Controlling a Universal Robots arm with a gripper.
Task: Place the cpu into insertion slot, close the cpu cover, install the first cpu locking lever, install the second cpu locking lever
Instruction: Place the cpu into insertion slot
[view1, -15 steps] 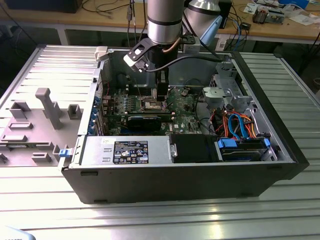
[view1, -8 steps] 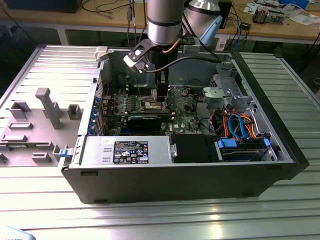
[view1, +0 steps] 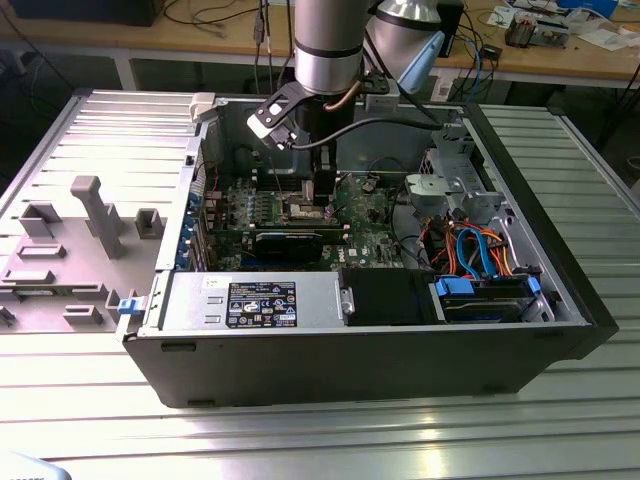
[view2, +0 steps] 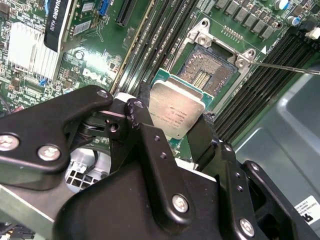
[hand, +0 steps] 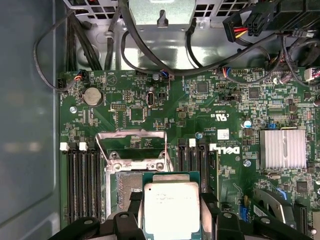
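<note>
Between the jaws of your gripper (view2: 171, 125), you've got the cpu (view2: 176, 111) clamped by its edges, just over the insertion slot (view2: 211, 69) w/ one side overlapping it; the cpu cover (hand: 132, 134) stands flipped open beyond.

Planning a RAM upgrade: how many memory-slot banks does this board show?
2. One bank lies on one side of the insertion slot, the other bank on the opposite side. The cpu may hide more.

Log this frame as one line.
hand: shut on cpu | cpu: near insertion slot, not seated | cpu cover: open
</note>
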